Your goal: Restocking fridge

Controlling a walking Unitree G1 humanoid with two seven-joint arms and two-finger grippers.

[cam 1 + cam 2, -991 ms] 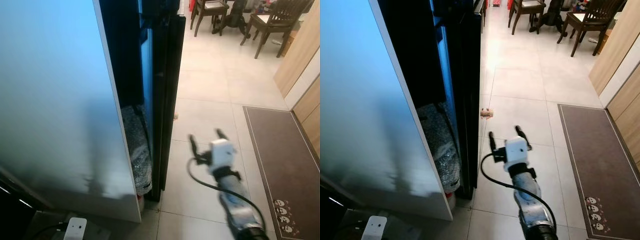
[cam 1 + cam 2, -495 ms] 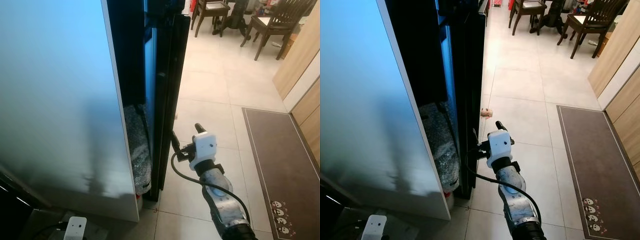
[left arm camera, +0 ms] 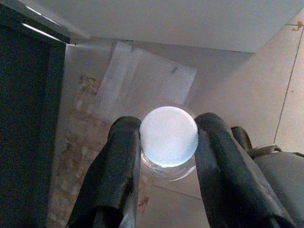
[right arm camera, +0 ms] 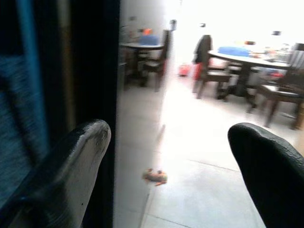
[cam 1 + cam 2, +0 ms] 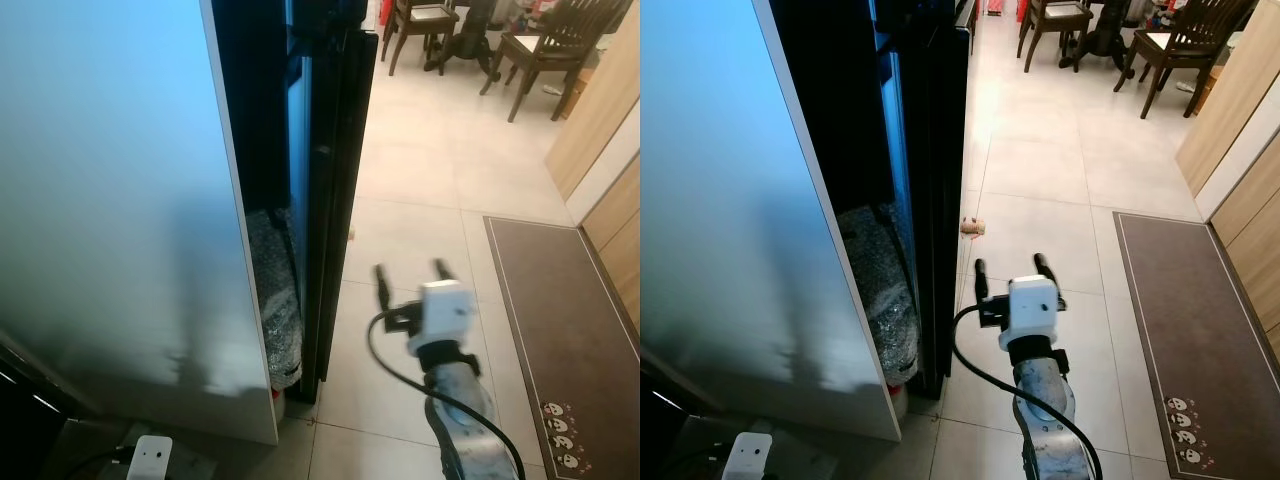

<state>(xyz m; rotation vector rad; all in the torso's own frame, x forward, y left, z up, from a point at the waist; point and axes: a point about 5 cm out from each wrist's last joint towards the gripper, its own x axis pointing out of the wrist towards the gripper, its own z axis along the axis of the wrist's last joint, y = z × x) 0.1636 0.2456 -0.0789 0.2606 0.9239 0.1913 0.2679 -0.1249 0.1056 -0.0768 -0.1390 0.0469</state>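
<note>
Left eye view, fridge [image 5: 110,200]: we record a tall pale door panel on the robot's left, standing ajar, with a dark door edge [image 5: 335,190] beside it.
Floor [image 5: 420,170]: we note pale tiles running to wooden chairs [image 5: 555,45] at the far end; a brown mat [image 5: 560,310] lies on the right.
Bubble-wrap bundle [image 5: 280,300]: low in the gap between the two panels.
Right gripper [image 5: 410,276]: we find it raised over the tiles just beside the dark door edge, fingers spread apart, nothing between them.
Left gripper [image 3: 166,142]: we find it clamped on a bottle [image 3: 168,136], white cap facing the wrist camera, held low above the floor.
Small object [image 5: 971,228]: on the tiles by the door edge; we cannot identify it.
</note>
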